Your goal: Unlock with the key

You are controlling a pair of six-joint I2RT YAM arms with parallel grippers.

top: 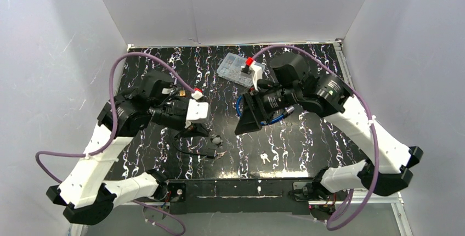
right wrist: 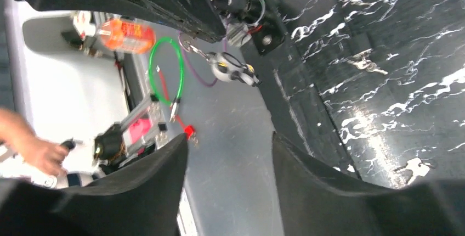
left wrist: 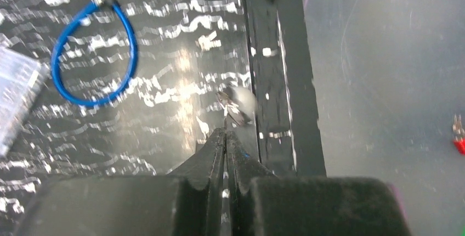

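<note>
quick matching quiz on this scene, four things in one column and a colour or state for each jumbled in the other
Things:
1 cable
2 box
3 left gripper
4 right gripper

Colour or state:
a open
b blue
c shut
d see-through

Pairs: 1-b, 2-d, 3-c, 4-a

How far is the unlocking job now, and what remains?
Done: the left gripper is shut on a small round grey trinket on a keychain. In hand: it holds this over the black marbled table. Left: the blue looped cable lock lies apart from it and the right gripper is open and empty, so inserting and turning are not done.
</note>
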